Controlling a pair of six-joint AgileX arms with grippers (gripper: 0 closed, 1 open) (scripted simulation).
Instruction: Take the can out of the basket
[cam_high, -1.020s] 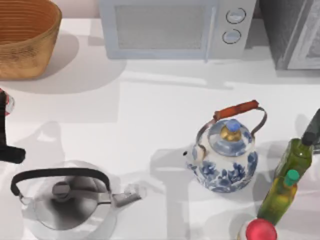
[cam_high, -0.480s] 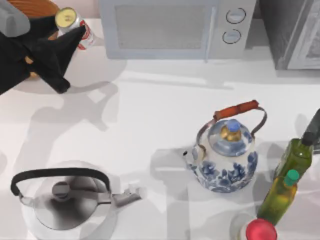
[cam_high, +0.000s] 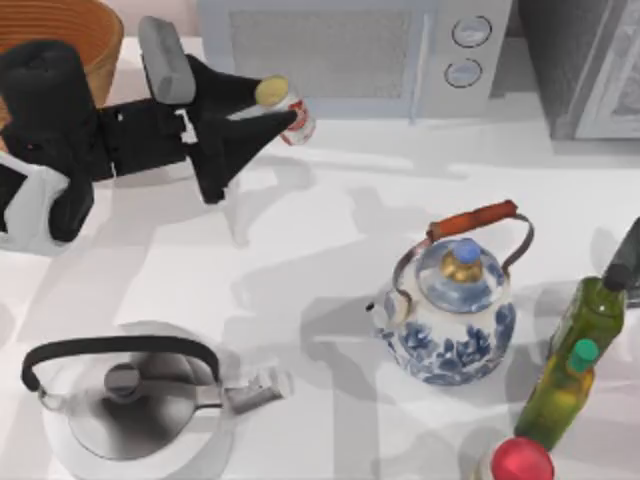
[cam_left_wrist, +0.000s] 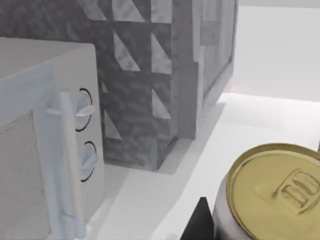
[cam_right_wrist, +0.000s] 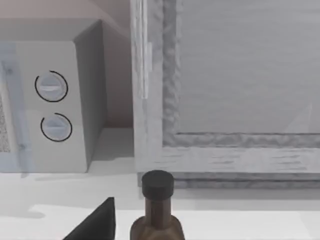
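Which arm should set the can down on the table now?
Left. The left gripper holds the can past the basket, in front of the microwave. The right arm sits at the table's right edge by the oil bottle.

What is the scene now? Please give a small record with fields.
can: held in left gripper, above the table, in front of the microwave; can
basket: far left corner, partly behind left arm
left arm: reaching from the left side
right gripper: right edge, by oil bottle
other things: steel kettle, blue-white kettle
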